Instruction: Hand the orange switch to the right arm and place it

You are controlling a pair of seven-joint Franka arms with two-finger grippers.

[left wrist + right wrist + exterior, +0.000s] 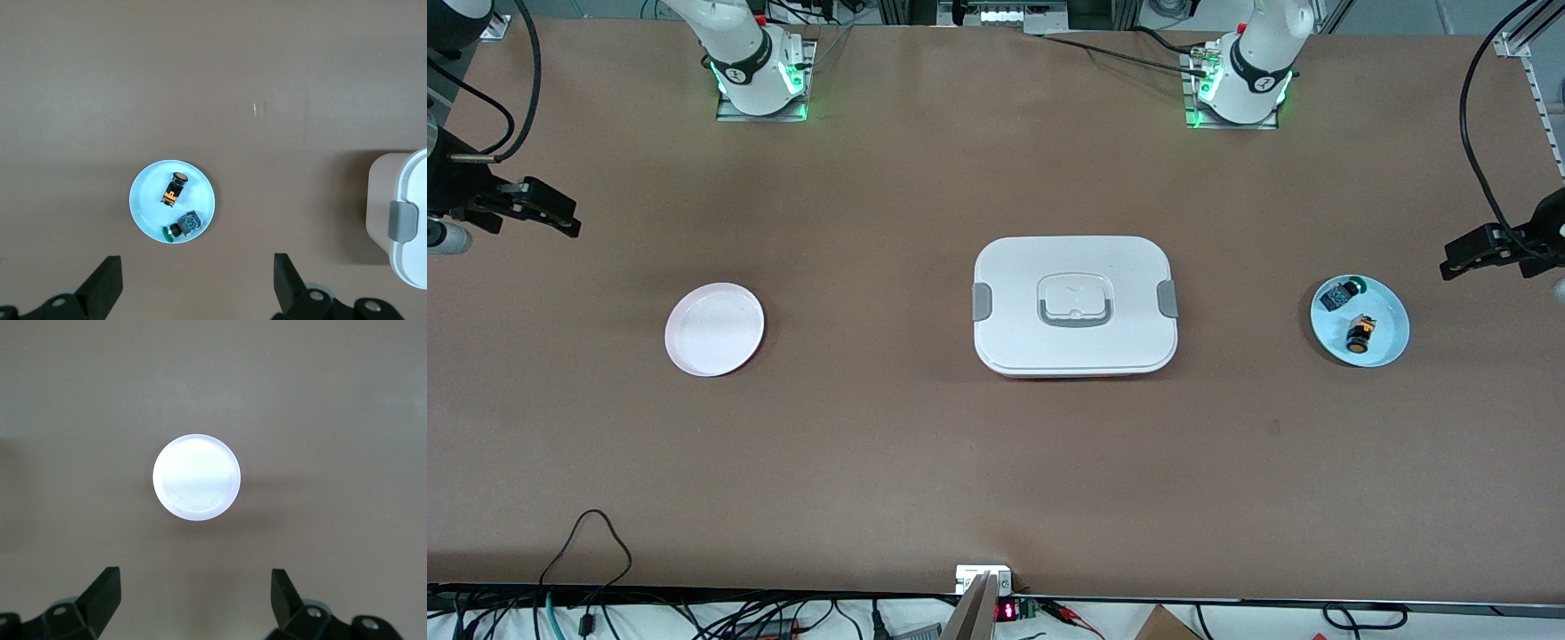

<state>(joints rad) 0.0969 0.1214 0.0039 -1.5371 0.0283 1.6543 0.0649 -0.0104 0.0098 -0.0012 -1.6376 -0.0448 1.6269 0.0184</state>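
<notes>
A white lidded box (pixel 1074 305) with grey side clasps and a grey handle is seen at the middle of the brown table (pixel 925 462), lying between the two plates. Cables and a small red display are gathered along the table edge nearest the front camera. Nothing is found resting on or against the orange switch (pixel 1360 332), and the table around its plate is bare. The left gripper (pixel 1463 255) is held in the air over the edge at the left arm's end of the table, well apart from the pale blue plate (pixel 1392 348), its fingers (pixel 105 285) spread wide with nothing between them. The right gripper (pixel 551 211) is held likewise over the edge at the right arm's end, fingers (pixel 103 592) parted and empty, with the white plate (pixel 714 329) on the table well apart from it. The orange switch lies on its side in the pale blue plate, toward the left arm's end of the table. A black-and-blue switch with a green cap (pixel 1340 294) lies in the same plate, just beside the orange one and farther from the front camera. The white plate is seen with nothing in it.
</notes>
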